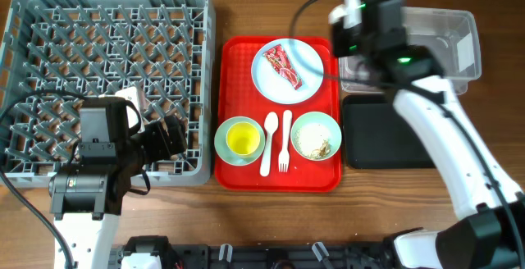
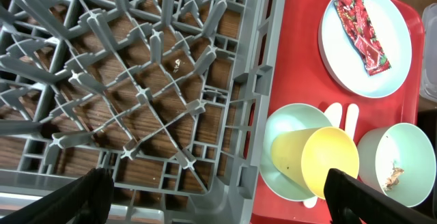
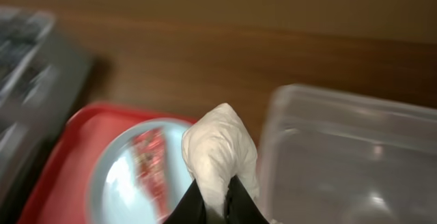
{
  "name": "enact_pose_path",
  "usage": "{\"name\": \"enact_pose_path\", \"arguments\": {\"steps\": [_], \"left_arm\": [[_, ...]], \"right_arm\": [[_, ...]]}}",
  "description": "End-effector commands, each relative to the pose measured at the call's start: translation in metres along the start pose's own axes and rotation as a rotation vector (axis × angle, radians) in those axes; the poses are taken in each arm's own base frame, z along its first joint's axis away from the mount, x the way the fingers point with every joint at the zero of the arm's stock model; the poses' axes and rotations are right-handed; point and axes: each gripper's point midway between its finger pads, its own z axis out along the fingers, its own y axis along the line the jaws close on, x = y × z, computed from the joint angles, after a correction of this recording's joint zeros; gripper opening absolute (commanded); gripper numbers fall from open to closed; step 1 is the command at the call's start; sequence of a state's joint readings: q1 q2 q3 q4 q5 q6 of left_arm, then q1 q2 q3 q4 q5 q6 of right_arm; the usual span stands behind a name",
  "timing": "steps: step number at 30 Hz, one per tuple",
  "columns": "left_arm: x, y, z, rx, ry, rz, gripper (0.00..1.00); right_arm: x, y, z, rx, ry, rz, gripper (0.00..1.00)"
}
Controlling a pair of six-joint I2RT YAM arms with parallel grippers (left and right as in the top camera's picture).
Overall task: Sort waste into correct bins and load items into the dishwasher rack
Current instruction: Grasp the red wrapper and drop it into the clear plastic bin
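My right gripper [image 3: 215,198] is shut on a crumpled white napkin [image 3: 218,149], held above the gap between the red tray [image 3: 68,135] and the clear bin [image 3: 341,156]. The overhead view hides this under the right wrist [image 1: 365,23]. My left gripper [image 2: 218,200] is open and empty over the front right corner of the grey dishwasher rack [image 2: 136,80]. The tray [image 1: 238,72] holds a pale plate [image 1: 308,64] with a red wrapper [image 1: 283,64], a yellow cup [image 1: 242,140] standing on a small dish, a white spoon [image 1: 269,142], a white fork [image 1: 285,142] and a bowl [image 1: 316,136] with food scraps.
The clear bin [image 1: 443,39] stands at the back right, with a black bin [image 1: 385,134] in front of it. The rack [image 1: 107,56] fills the left of the wooden table. In the left wrist view the cup [image 2: 317,162] stands near the right finger.
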State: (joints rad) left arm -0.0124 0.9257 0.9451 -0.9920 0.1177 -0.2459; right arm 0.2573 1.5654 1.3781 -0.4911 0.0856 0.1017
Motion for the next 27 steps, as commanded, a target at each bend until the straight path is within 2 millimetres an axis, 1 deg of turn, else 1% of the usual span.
{"name": "enact_pose_path", "arguments": {"steps": [1,2,3,4,5,6,7,8,9,10,11,13,15,16,18,20,21,22,24,25,26,27], "left_arm": [[-0.006,-0.006,-0.006,0.022,-0.018,0.006,1.00],[-0.006,-0.006,-0.006,0.022,-0.018,0.006,1.00],[-0.006,-0.006,-0.006,0.022,-0.018,0.006,1.00],[-0.006,-0.006,-0.006,0.022,-0.018,0.006,1.00],[-0.006,-0.006,-0.006,0.022,-0.017,0.006,1.00],[-0.006,-0.006,-0.006,0.022,-0.017,0.006,1.00],[-0.006,-0.006,-0.006,0.022,-0.018,0.006,1.00],[-0.006,-0.006,-0.006,0.022,-0.018,0.006,1.00],[-0.006,-0.006,-0.006,0.022,-0.018,0.006,1.00],[-0.006,-0.006,-0.006,0.022,-0.018,0.006,1.00],[-0.006,-0.006,-0.006,0.022,-0.018,0.006,1.00],[-0.006,-0.006,-0.006,0.022,-0.017,0.006,1.00],[-0.006,-0.006,-0.006,0.022,-0.017,0.006,1.00],[-0.006,-0.006,-0.006,0.022,-0.017,0.006,1.00],[-0.006,-0.006,-0.006,0.022,-0.017,0.006,1.00],[-0.006,-0.006,-0.006,0.022,-0.017,0.006,1.00],[-0.006,-0.006,-0.006,0.022,-0.017,0.006,1.00],[-0.006,-0.006,-0.006,0.022,-0.017,0.006,1.00],[-0.006,-0.006,-0.006,0.022,-0.017,0.006,1.00],[-0.006,-0.006,-0.006,0.022,-0.017,0.006,1.00],[-0.006,-0.006,-0.006,0.022,-0.017,0.006,1.00],[-0.006,-0.006,-0.006,0.022,-0.017,0.006,1.00]], "right_arm": [[0.024,-0.074,0.024,0.159,0.084,0.117,0.21],[0.032,-0.089,0.033,0.182,0.108,0.137,0.28],[0.035,-0.093,0.041,0.164,0.114,0.153,0.52],[0.032,-0.087,0.044,0.109,0.103,0.157,0.75],[0.019,-0.069,0.042,0.000,0.064,0.132,0.80],[0.008,-0.052,0.037,-0.082,0.027,0.128,0.80],[-0.003,-0.030,0.031,-0.173,-0.011,0.111,0.80],[-0.010,-0.005,0.027,-0.252,-0.034,0.085,0.80],[-0.008,0.016,0.026,-0.293,-0.031,0.052,0.81],[0.004,0.046,0.030,-0.336,-0.002,-0.052,0.81],[0.017,0.062,0.038,-0.338,0.031,-0.104,0.81],[0.050,0.078,0.063,-0.307,0.126,-0.139,0.83],[0.092,0.094,0.086,-0.327,0.246,-0.161,0.83],[0.110,0.096,0.097,-0.324,0.298,-0.167,0.82],[0.142,0.094,0.117,-0.304,0.383,-0.161,0.76],[0.163,0.089,0.130,-0.271,0.439,-0.138,0.76],[0.175,0.089,0.135,-0.263,0.472,-0.116,0.73],[0.180,0.088,0.137,-0.257,0.489,-0.102,0.69],[0.185,0.088,0.137,-0.257,0.508,-0.096,0.52],[0.188,0.089,0.135,-0.260,0.519,-0.096,0.36],[0.190,0.089,0.134,-0.261,0.529,-0.095,0.27],[0.194,0.087,0.131,-0.258,0.551,-0.095,0.14]]}}
